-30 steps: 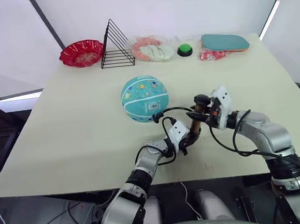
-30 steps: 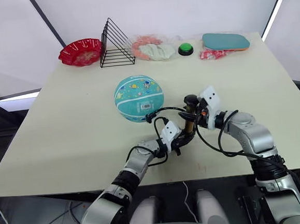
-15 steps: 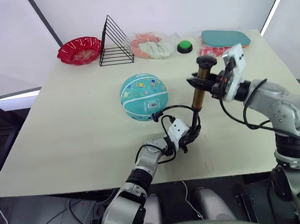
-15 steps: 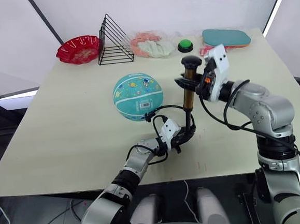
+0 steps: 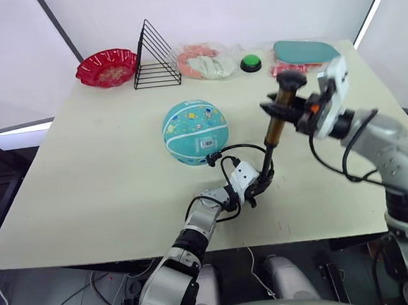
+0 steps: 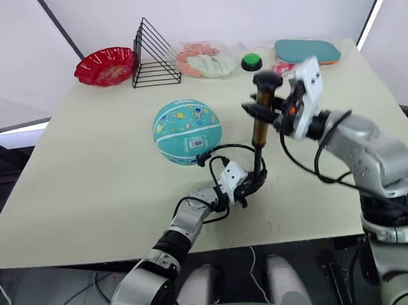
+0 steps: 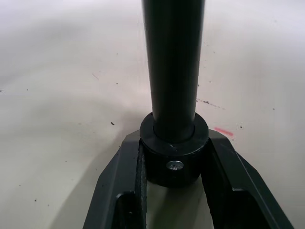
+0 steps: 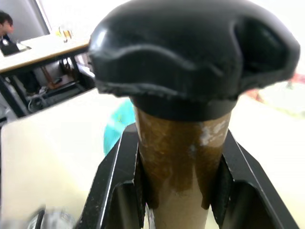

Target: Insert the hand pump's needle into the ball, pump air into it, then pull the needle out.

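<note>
The teal ball [image 5: 195, 133] rests on the table's middle. The hand pump [image 5: 275, 124] stands upright to its right. My left gripper [image 5: 261, 184] is shut on the pump's black base cap [image 7: 174, 157], low on the table. Higher up, my right gripper [image 5: 284, 109] is shut on the amber barrel [image 8: 178, 167] just under the black handle [image 8: 190, 52]. A thin black rod [image 5: 267, 160] spans the gap between barrel and base. The thin black hose [image 5: 226, 151] loops from the base to the ball's lower right side. The needle is too small to make out where hose meets ball.
Along the table's far edge sit a red bowl [image 5: 107, 67], a black wire rack [image 5: 156, 61], a bag of pink and white items [image 5: 204, 64], a green button [image 5: 251, 65] and a teal flat case [image 5: 305, 51].
My right gripper has risen with the handle and amber barrel, drawing the pump out long. The left gripper, base cap and ball stay where they were.
</note>
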`<state>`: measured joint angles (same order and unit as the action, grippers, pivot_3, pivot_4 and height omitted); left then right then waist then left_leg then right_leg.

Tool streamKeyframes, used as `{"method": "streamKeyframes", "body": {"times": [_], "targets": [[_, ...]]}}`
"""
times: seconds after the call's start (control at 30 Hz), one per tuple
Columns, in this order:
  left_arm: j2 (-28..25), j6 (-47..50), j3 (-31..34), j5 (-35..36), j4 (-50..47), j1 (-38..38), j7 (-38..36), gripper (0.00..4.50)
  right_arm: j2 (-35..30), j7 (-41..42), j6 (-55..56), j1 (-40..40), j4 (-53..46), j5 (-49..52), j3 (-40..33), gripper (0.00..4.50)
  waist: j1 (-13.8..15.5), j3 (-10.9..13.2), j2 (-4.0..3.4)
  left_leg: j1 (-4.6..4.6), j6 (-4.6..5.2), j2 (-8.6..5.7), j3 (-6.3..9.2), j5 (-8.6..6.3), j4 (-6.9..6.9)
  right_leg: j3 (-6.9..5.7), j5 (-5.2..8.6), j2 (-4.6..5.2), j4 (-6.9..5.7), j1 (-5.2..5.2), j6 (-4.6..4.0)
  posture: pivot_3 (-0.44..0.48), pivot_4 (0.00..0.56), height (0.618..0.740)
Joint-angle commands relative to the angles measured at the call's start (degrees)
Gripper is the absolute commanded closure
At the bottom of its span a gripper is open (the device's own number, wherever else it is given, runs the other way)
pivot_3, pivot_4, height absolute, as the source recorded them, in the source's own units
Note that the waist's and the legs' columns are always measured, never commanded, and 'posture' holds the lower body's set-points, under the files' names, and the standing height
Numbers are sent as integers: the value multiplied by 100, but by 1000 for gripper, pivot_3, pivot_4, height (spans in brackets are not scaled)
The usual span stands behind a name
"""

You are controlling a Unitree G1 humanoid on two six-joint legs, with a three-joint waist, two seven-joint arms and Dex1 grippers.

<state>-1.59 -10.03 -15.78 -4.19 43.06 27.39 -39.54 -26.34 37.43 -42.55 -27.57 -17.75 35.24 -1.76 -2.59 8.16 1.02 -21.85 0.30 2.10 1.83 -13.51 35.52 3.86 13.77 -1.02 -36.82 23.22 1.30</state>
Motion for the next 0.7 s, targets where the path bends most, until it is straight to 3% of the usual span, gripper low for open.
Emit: {"method": "streamKeyframes", "body": {"times": [0.03,0.47,0.7], "targets": [[-32,301,-98,-79,440,-342,-65,3444,9,147,271,433,462,-564,711,3441,-15,-11,-9,9,0,1,-2,0,-3,2,0,-1,0,-6,-1,0,150,740],[-59,316,-70,-79,385,-359,-54,3445,604,288,1540,963,2068,-1598,1403,3441,-1,-113,30,14,0,4,2,0,-9,0,2,-7,-3,-7,-6,0,150,740],[-59,317,-75,-81,391,-355,-59,3445,382,290,1146,731,1172,-1227,870,3441,13,-112,20,12,0,4,3,0,-9,-1,2,-7,-3,-6,-6,0,150,740]]}}
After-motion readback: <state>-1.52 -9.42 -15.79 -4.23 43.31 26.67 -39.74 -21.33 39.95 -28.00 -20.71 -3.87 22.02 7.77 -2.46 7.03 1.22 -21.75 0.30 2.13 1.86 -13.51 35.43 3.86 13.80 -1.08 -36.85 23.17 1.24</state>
